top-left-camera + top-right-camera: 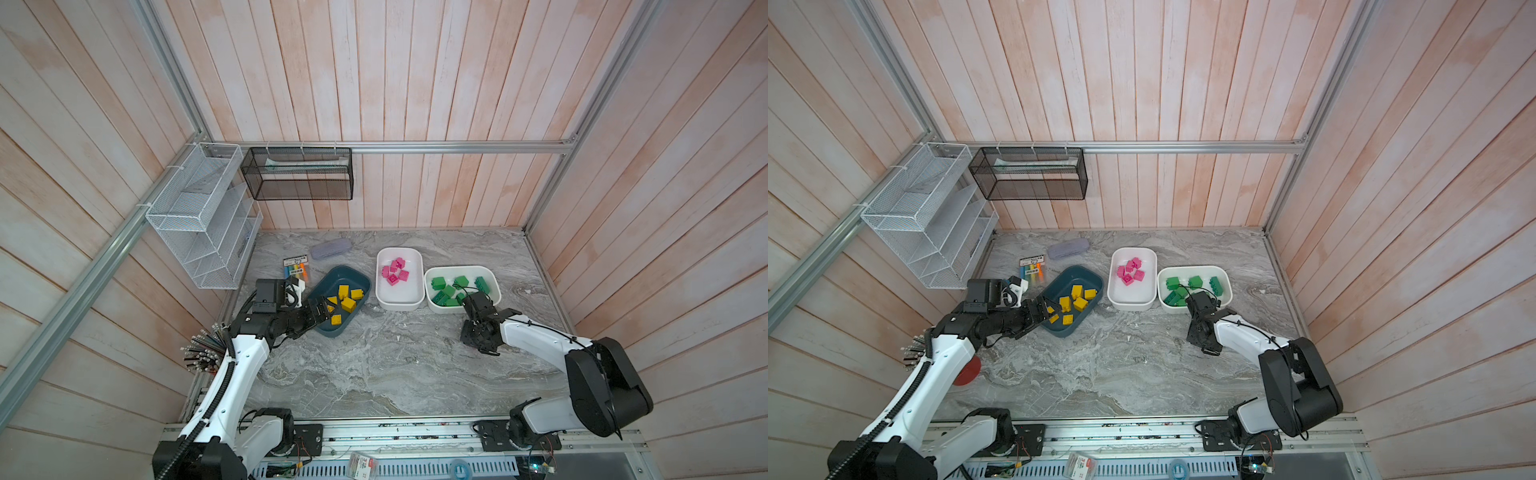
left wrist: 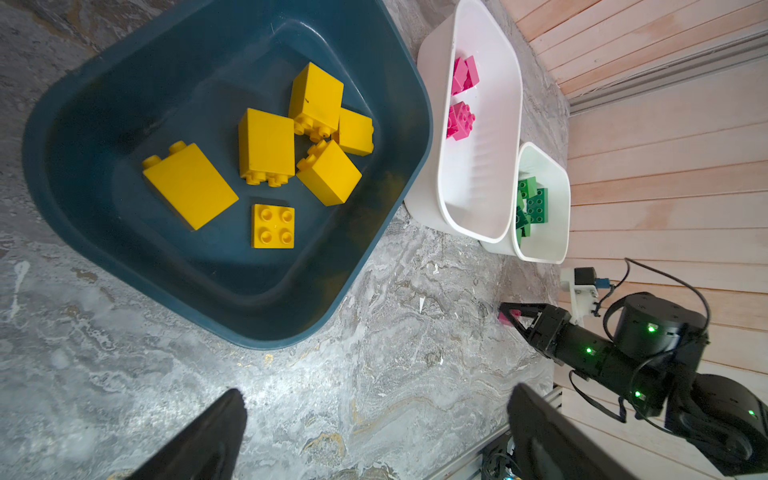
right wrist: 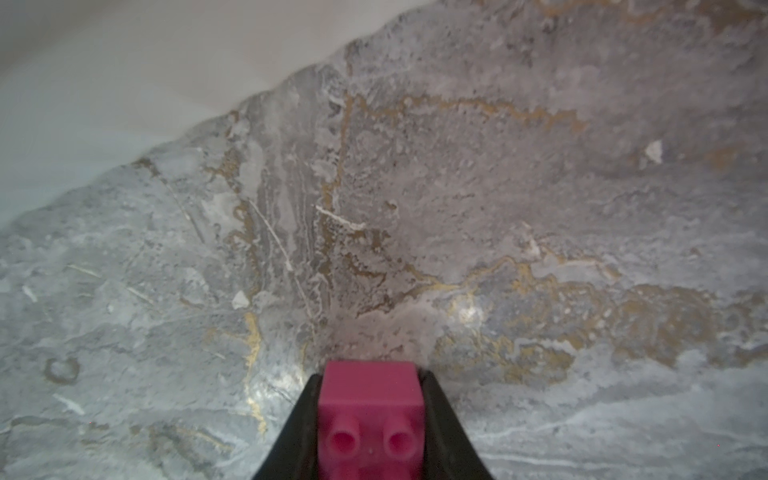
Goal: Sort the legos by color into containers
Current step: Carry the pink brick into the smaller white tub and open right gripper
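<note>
Three tubs on your table, all smooth plastic with rounded corners: one dark teal tub and two white ones. The teal one has six yellow bricks in it. They're glossy with round studs, one sitting studs-up and showing four, the rest tipped over. The middle white tub holds pink bricks, five as far as I can count, but they're clumped. The far-right white tub has green bricks, six or seven. Your right arm covers part of that pile, so don't hold me to it.

Your right gripper is clamped tight on one more pink brick, a finger on each side and two studs facing the wrist camera. It's low over the marble-look top (grey with gold-brown veins), just in front of the far-right white tub. Can't tell if it's touching the surface. Your left gripper is spread wide with nothing in it, hanging by the near-left edge of the teal tub.

Further back: one marker pack with a printed label too small to read, one greyish oblong case, and two wire mesh baskets, a white basket and a black basket.
</note>
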Robot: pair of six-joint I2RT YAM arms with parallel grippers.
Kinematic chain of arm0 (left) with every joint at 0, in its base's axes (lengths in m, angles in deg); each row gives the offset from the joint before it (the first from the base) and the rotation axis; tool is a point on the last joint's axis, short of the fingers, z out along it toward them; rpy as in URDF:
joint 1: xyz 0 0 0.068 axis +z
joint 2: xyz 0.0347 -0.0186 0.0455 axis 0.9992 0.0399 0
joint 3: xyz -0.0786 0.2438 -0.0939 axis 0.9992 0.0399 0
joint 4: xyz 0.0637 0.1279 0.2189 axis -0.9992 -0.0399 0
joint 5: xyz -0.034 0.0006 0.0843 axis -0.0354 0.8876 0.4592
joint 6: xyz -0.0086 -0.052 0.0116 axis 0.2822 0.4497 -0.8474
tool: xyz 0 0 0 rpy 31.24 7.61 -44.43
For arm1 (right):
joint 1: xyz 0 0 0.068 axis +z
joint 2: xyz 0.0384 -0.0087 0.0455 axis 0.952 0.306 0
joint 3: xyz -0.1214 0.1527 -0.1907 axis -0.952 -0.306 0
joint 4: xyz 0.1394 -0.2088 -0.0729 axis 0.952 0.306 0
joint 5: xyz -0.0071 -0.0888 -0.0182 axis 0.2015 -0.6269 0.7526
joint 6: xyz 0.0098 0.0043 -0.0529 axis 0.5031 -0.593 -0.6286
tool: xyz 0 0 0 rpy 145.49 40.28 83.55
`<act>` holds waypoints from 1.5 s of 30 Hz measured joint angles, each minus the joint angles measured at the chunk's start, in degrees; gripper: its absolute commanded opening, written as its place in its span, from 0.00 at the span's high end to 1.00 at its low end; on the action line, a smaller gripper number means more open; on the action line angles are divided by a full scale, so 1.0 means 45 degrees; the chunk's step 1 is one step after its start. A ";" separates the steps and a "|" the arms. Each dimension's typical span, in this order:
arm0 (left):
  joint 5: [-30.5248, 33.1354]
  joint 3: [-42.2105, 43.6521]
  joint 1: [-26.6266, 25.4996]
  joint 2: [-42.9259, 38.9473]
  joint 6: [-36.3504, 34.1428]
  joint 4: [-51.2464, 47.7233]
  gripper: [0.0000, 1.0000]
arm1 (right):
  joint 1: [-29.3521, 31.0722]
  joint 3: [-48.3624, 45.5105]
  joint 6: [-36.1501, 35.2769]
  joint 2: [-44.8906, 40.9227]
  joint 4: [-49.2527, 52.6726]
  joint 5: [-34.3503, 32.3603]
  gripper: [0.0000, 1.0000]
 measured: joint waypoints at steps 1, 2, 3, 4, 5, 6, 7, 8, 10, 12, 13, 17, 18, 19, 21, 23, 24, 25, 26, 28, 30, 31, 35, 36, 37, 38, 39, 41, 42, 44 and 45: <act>0.0000 0.0000 0.0000 0.0000 0.0000 0.0000 0.00 | 0.0000 0.0000 -0.0019 -0.0010 0.0005 0.0000 0.76; -0.0005 0.0000 0.0000 0.0000 0.0000 0.0000 0.00 | -0.0010 0.0010 -0.0107 -0.0029 0.0029 0.0019 0.76; 0.0000 0.0000 0.0000 0.0000 0.0000 0.0000 0.00 | -0.0024 0.0034 -0.0204 -0.0058 0.0121 0.0078 0.76; 0.0000 0.0000 0.0000 0.0000 0.0000 0.0000 0.00 | -0.0024 0.0063 -0.0306 -0.0121 0.0267 0.0146 0.77; 0.0000 0.0000 0.0000 0.0000 -0.0005 0.0000 0.00 | -0.0024 0.0165 -0.0481 -0.0243 0.0505 0.0262 0.77; 0.0000 0.0000 0.0000 0.0000 -0.0005 0.0000 0.00 | -0.0024 0.0350 -0.0656 -0.0427 0.0758 0.0442 0.77; 0.0000 0.0000 0.0000 0.0005 -0.0010 -0.0005 0.00 | -0.0024 0.0578 -0.0797 -0.0602 0.0947 0.0602 0.77; 0.0005 -0.0019 0.0000 0.0015 -0.0015 -0.0029 0.00 | -0.0019 0.0918 -0.0933 -0.0816 0.1127 0.0801 0.77; 0.0039 -0.0117 0.0000 0.0068 -0.0049 -0.0107 0.00 | 0.0083 0.1802 -0.1127 -0.1185 0.1297 0.1141 0.77; 0.0053 -0.0316 0.0000 0.0209 -0.0117 -0.0126 0.00 | 0.0413 0.2968 -0.1253 -0.1292 0.1175 0.1540 0.77; 0.0053 -0.0418 0.0000 0.0282 -0.0151 -0.0131 0.00 | 0.0622 0.3483 -0.1297 -0.1248 0.1044 0.1719 0.77; 0.0146 -0.0918 0.0000 0.0612 -0.0291 -0.0136 0.00 | 0.1724 0.5741 -0.1540 -0.0049 0.0223 0.2385 0.77; 0.0180 -0.1025 0.0000 0.0661 -0.0306 -0.0136 0.00 | 0.1948 0.6251 -0.1627 0.0461 -0.0019 0.2535 0.77; 0.0223 -0.1088 0.0000 0.0675 -0.0330 -0.0136 0.00 | 0.2108 0.6669 -0.1685 0.0952 -0.0204 0.2633 0.77; 0.0301 -0.1180 0.0005 0.0675 -0.0350 -0.0136 0.00 | 0.2307 0.7490 -0.1846 0.2089 -0.0588 0.2798 0.77; 0.0345 -0.1243 0.0005 0.0675 -0.0369 -0.0136 0.00 | 0.2346 0.8276 -0.1962 0.3230 -0.0733 0.2880 0.77; 0.0359 -0.1253 0.0015 0.0675 -0.0393 -0.0141 0.00 | 0.2351 0.8670 -0.2001 0.3857 -0.0826 0.2875 0.77; 0.0374 -0.1258 0.0015 0.0675 -0.0398 -0.0136 0.00 | 0.2351 0.8947 -0.2021 0.4289 -0.0845 0.2875 0.77; 0.0384 -0.1258 0.0015 0.0675 -0.0408 -0.0146 0.00 | 0.2356 0.9306 -0.2055 0.4857 -0.0865 0.2861 0.77; 0.0389 -0.1258 0.0015 0.0670 -0.0461 -0.0155 0.00 | 0.2375 0.9889 -0.2161 0.5761 -0.0865 0.2793 0.77; 0.0393 -0.1258 0.0015 0.0631 -0.0491 -0.0199 0.00 | 0.2419 1.0409 -0.2249 0.6606 -0.0782 0.2623 0.76; 0.0398 -0.1253 0.0015 0.0588 -0.0491 -0.0209 0.00 | 0.2433 1.0574 -0.2288 0.6892 -0.0763 0.2521 0.75; 0.0432 -0.1166 0.0039 0.0151 -0.0486 -0.0214 0.00 | 0.2482 1.1225 -0.2380 0.8048 -0.0510 0.1987 0.71; 0.0432 -0.1073 0.0039 0.0000 -0.0481 -0.0204 0.00 | 0.2482 1.1356 -0.2448 0.8276 -0.0466 0.1860 0.70; 0.0432 -0.0986 0.0039 -0.0107 -0.0476 -0.0199 0.00 | 0.2482 1.1463 -0.2501 0.8466 -0.0437 0.1768 0.69; 0.0432 -0.0889 0.0039 -0.0199 -0.0471 -0.0199 0.00 | 0.2487 1.1589 -0.2574 0.8655 -0.0403 0.1671 0.68; 0.0432 -0.0797 0.0039 -0.0267 -0.0466 -0.0199 0.00 | 0.2482 1.1720 -0.2647 0.8840 -0.0369 0.1617 0.67; 0.0432 -0.0636 0.0039 -0.0335 -0.0418 -0.0189 0.00 | 0.2487 1.1890 -0.2807 0.9049 -0.0330 0.1564 0.58; 0.0432 -0.0554 0.0039 -0.0355 -0.0369 -0.0180 0.00 | 0.2487 1.1978 -0.2914 0.9117 -0.0301 0.1564 0.52; 0.0427 -0.0427 0.0039 -0.0359 -0.0267 -0.0175 0.00 | 0.2482 1.2220 -0.3113 0.9219 -0.0243 0.1574 0.43; 0.0423 -0.0389 0.0039 -0.0355 -0.0214 -0.0175 0.00 | 0.2482 1.2322 -0.3220 0.9228 -0.0243 0.1569 0.40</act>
